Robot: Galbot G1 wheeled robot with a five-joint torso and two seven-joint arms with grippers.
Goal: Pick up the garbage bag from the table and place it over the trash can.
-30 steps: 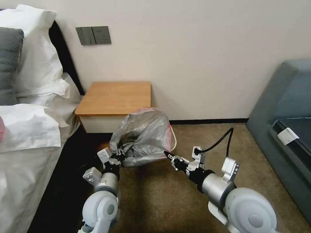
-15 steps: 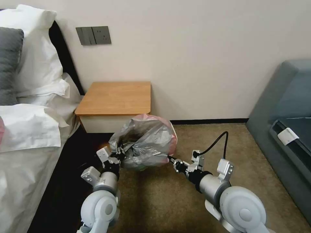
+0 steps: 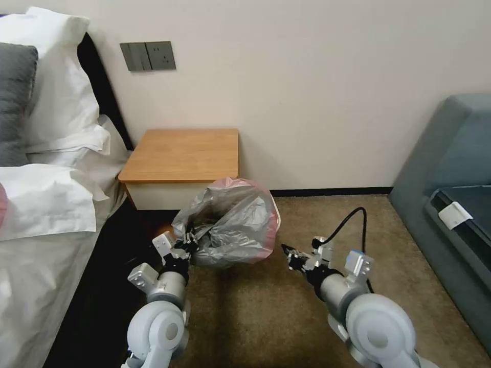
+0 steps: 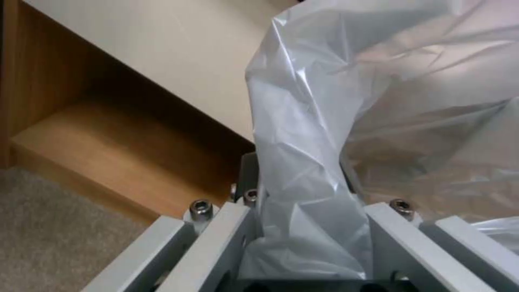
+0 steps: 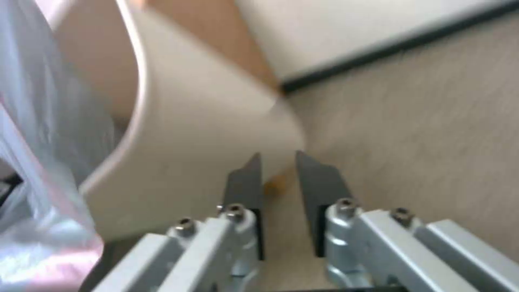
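From my head camera, my left gripper [image 3: 190, 244] is clenched on the near left edge of the garbage bag [image 3: 230, 225], exactly where it was a second ago. The bag billows over the trash can [image 3: 276, 214], of which a sliver of cream rim peeks out at the bag's right side, beside the table [image 3: 184, 153]. The change is on my right: a second ago my right gripper [image 3: 286, 250] had its tips at the bag's right edge, half a second ago it was touching the plastic, and now it has drawn back toward me and to the right, with bare carpet [image 3: 286, 317] between it and the bag. The bag's pink rim [image 3: 271, 225] has dropped lower on that side and drapes down the bin's right flank. The table top is bare of the bag.

From my left wrist, a twist of the garbage bag [image 4: 303, 162] runs down between my left gripper's [image 4: 305, 227] fingers [image 4: 219, 243], pinched tight; behind it are the table's white drawer front [image 4: 162, 52] and low wooden shelf [image 4: 108, 150].

From my right wrist, my right gripper [image 5: 278, 170] is released: its two dark fingertips [image 5: 246, 182] stand slightly apart with nothing between them, pointing at the trash can's [image 5: 189, 134] cream wall, just short of it. The bag [image 5: 38, 162] hangs off to one side, its pink edge low.
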